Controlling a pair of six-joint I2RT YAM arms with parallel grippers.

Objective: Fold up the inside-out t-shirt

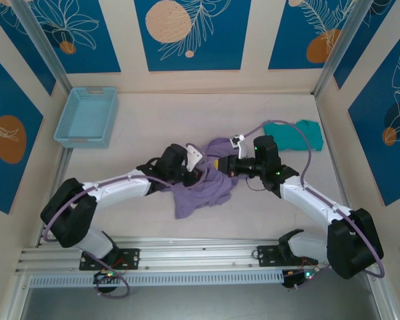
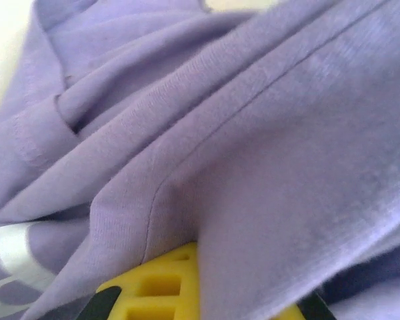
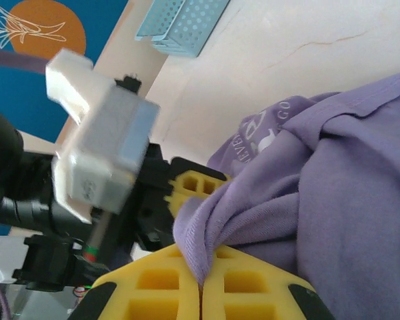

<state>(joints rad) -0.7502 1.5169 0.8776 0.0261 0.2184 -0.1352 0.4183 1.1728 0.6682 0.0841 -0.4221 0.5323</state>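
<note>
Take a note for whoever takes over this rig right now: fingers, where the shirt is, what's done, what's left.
The left gripper is shut on the t-shirt.
The right gripper is shut on a pinch of the t-shirt, close beside the left one.
The t-shirt lies bunched at mid-table between the arms.
The teal garment lies far right and the basket far left, both apart from it.
Done: both grips taken.
Left: spread it flat and fold it; no neat fold yet.
</note>
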